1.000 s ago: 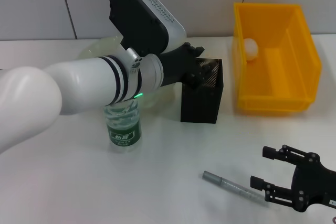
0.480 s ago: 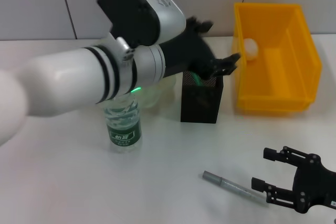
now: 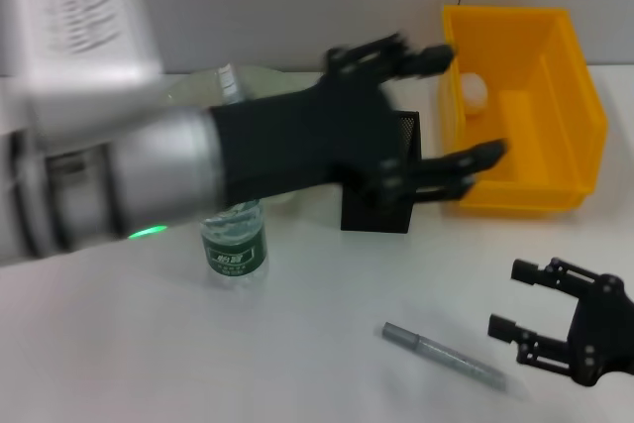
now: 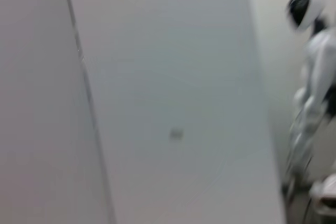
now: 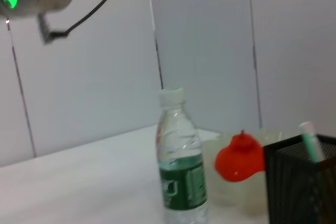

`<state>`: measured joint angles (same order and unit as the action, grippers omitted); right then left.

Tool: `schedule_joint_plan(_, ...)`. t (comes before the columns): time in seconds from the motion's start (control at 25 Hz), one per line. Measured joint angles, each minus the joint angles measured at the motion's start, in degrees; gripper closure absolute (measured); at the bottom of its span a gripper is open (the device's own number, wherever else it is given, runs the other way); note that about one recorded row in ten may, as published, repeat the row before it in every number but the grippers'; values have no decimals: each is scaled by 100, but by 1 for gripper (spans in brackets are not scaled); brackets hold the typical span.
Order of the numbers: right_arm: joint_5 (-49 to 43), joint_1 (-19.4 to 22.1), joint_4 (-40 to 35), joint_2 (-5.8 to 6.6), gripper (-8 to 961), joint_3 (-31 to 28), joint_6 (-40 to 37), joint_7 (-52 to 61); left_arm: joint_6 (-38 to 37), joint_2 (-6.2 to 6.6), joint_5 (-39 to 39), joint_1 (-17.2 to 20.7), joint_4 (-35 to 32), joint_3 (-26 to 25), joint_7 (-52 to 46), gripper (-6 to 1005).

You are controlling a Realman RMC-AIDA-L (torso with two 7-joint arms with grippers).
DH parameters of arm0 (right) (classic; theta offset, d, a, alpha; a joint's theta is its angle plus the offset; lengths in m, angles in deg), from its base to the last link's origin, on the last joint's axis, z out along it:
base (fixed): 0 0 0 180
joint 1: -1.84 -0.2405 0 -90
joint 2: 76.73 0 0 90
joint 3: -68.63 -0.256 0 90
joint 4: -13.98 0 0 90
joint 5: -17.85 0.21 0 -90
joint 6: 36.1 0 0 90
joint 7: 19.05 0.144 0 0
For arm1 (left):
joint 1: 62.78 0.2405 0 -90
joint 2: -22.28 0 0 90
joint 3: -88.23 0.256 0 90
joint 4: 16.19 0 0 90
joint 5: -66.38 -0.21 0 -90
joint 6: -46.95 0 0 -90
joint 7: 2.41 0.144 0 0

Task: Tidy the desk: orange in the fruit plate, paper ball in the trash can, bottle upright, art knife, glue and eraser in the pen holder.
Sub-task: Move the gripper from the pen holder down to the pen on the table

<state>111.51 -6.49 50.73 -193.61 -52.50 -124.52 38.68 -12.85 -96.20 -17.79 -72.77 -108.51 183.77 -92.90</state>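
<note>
Status of the tidy-up, item by item. The bottle [image 3: 234, 245] is standing upright on the bench [image 3: 149, 344], cap up, so that step looks done. The paper ball [image 3: 475, 91] is lying inside the yellow trash can [image 3: 584, 136], also done. The orange [image 5: 240, 157] is sitting in the pale-green fruit plate [image 5: 262, 136], as the right wrist view shows; in the head view the left arm is covering it. The pen holder [image 3: 406, 210] is standing between the bottle and the trash can, with a white-tipped green stick [image 5: 311, 140] poking out of it, probably the glue. The eraser is not visible anywhere; whether it is already in the holder cannot be told.

The left hand [image 3: 446, 111] is hanging above the pen holder and beside the trash can, fingers spread wide and carrying nothing. The right hand [image 3: 530, 299] is hovering low over the bench, fingers apart and empty, just beside a grey pen-like tool [image 3: 441, 354], likely the art knife. That tool appears to be the one item clearly left to put away.
</note>
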Motion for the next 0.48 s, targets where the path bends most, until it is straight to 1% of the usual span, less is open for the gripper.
schedule_joint_plan(0.04,-2,0,0,5,266,-72,-21,20,-440,-4,415,40,335,-223,414,170)
schedule_joint_plan(0.08,-5,5,8,15,267,-143,-38,60,-670,-2,580,65,538,-322,642,170)
schedule_joint_plan(0.12,-15,25,130,53,268,-263,-81,262,-1444,-3,1163,116,1420,-606,1564,170)
schedule_joint_plan(0.16,-15,25,130,53,269,-263,-81,262,-1444,-3,1163,116,1420,-606,1564,170)
schedule_joint_plan(0.2,-40,51,253,80,270,-293,-108,423,-1858,-3,1376,133,1873,-708,2058,170)
schedule_joint_plan(0.24,-74,80,410,96,270,-295,-138,589,-2260,-4,1570,131,2498,-840,2607,170)
schedule_joint_plan(0.28,-155,130,657,102,271,-311,-147,840,-2406,-6,1633,124,2777,-895,2812,170)
schedule_joint_plan(0.32,-367,233,1316,85,272,-408,-158,1394,-2683,-4,1736,75,3518,-1033,3365,170)
schedule_joint_plan(0.36,-367,233,1316,85,273,-408,-158,1394,-2881,-3,1788,5,4134,-1141,3821,170)
schedule_joint_plan(0.4,-554,277,1723,47,274,-474,-170,1726,-3002,1,1801,-55,4606,-1225,4109,170)
schedule_joint_plan(0.48,-1013,307,2611,-36,275,-569,-217,2460,-3276,15,1807,-223,5849,-1459,5009,170)
